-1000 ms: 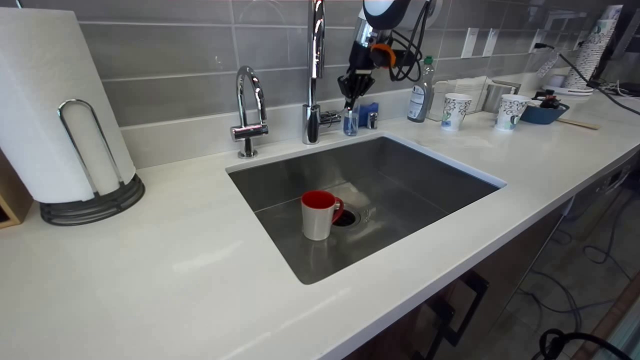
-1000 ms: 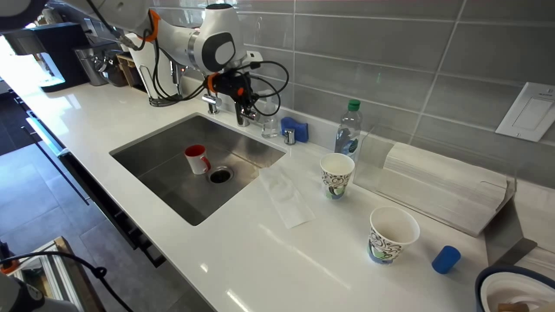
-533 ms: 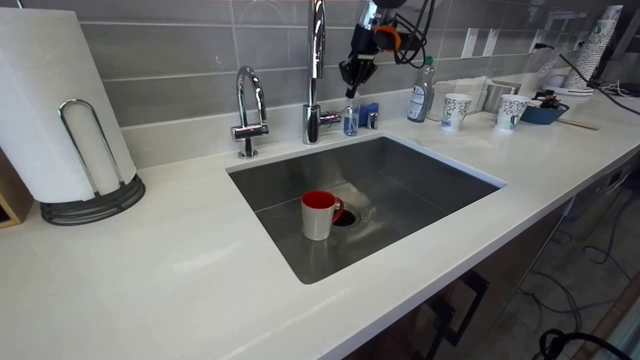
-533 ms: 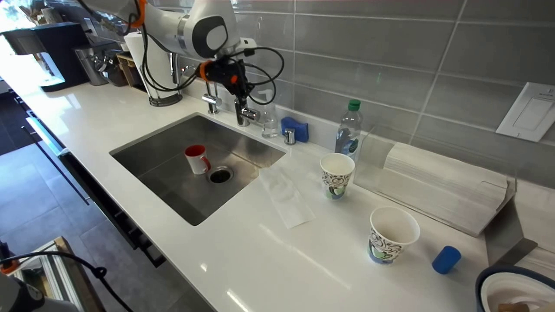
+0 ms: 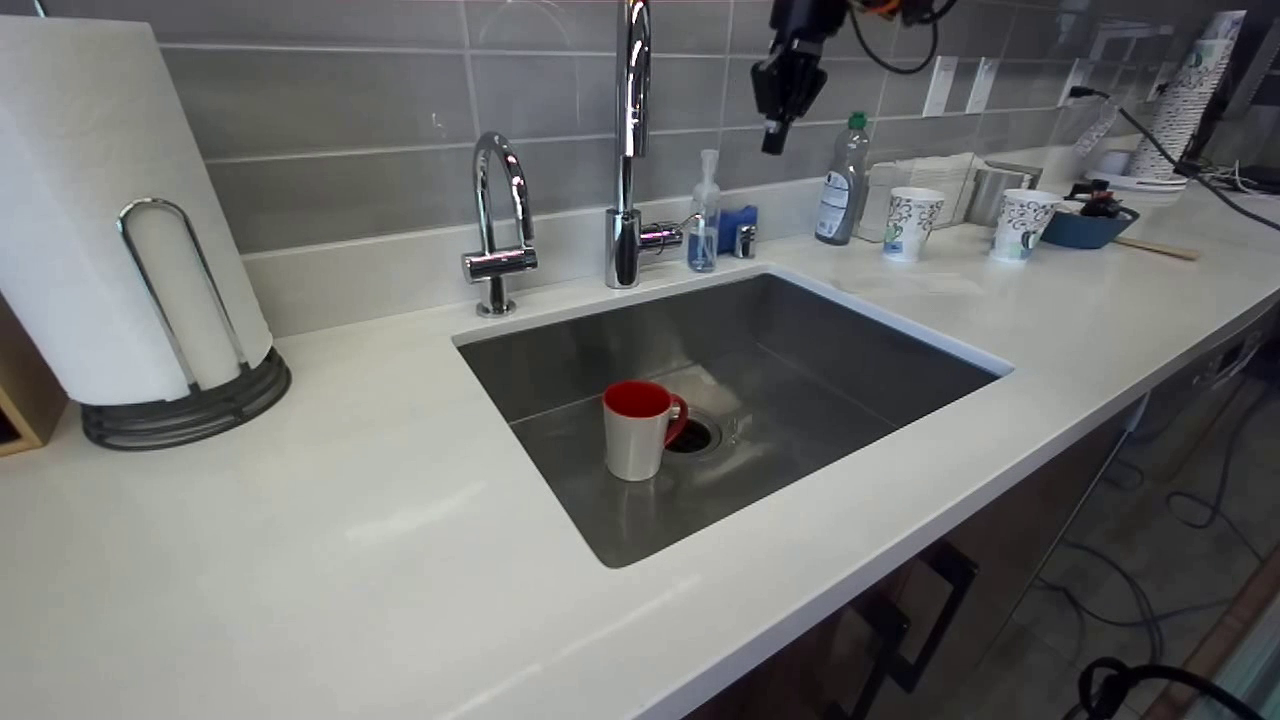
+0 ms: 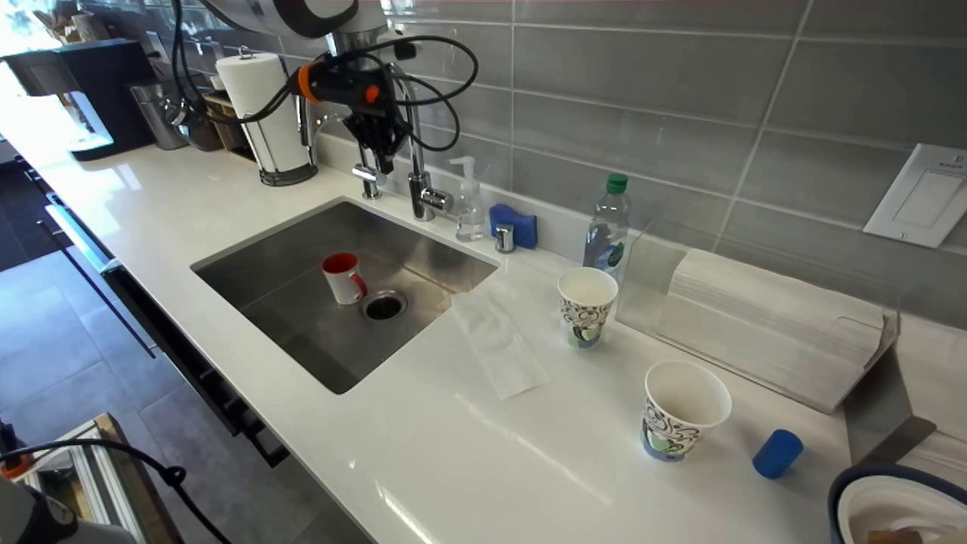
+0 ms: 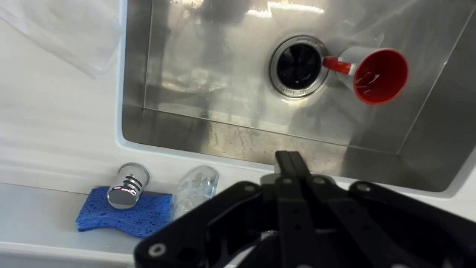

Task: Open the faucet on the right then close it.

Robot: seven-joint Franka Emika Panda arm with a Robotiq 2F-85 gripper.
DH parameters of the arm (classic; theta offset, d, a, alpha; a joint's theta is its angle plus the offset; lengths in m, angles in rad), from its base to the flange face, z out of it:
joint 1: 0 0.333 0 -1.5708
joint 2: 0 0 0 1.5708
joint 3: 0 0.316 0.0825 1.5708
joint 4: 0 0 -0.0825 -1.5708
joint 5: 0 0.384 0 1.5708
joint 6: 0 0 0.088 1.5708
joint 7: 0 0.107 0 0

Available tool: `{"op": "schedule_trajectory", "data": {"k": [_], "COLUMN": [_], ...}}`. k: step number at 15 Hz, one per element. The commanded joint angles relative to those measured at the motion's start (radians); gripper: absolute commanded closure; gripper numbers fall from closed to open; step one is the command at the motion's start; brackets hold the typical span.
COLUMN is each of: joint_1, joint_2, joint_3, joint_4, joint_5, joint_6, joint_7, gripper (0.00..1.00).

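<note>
The tall chrome faucet (image 5: 625,245) stands behind the sink (image 5: 850,380), with its side handle (image 5: 660,236) to the right. It also shows in an exterior view (image 6: 420,198), its neck partly behind my arm. No running water shows under it. My gripper (image 5: 774,140) is in the air, above and apart from the faucet's handle. In an exterior view my gripper (image 6: 386,165) hangs above the sink's back edge. In the wrist view my gripper (image 7: 292,153) is shut with its fingers together and nothing between them. The faucet is mostly hidden behind the gripper there.
A short gooseneck tap (image 5: 497,265) stands left of the faucet. A red-white mug (image 5: 635,440) sits in the sink. A clear soap pump bottle (image 5: 704,225), a blue sponge (image 6: 521,227), a green-capped bottle (image 6: 607,227) and paper cups (image 6: 585,310) stand on the right.
My gripper has risen from beside the faucet's handle and moved away from it, out over the sink's back edge. The soap pump bottle is now uncovered. The faucet looks the same.
</note>
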Motion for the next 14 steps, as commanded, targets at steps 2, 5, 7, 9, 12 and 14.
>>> {"op": "schedule_trajectory", "data": {"k": [2,5,7,9,12,14], "joint_1": [-0.042,-0.019,0.002,0.014,0.002,-0.005], "joint_2": [-0.292,-0.439,-0.515,-0.569,-0.627,-0.598], "joint_3": [-0.003,-0.058,-0.108,-0.166,-0.225,-0.209], "joint_4": [-0.206,-0.272,-0.294,-0.295,-0.297,-0.269], "joint_5": [0.205,0.321,0.391,0.447,0.462,0.428], "joint_6": [-0.060,-0.137,-0.206,-0.309,-0.428,-0.413], "joint_7": [-0.341,-0.537,-0.646,-0.742,-0.806,-0.771], "gripper": [0.68,0.46,0.34,0.20,0.02,0.10]}}
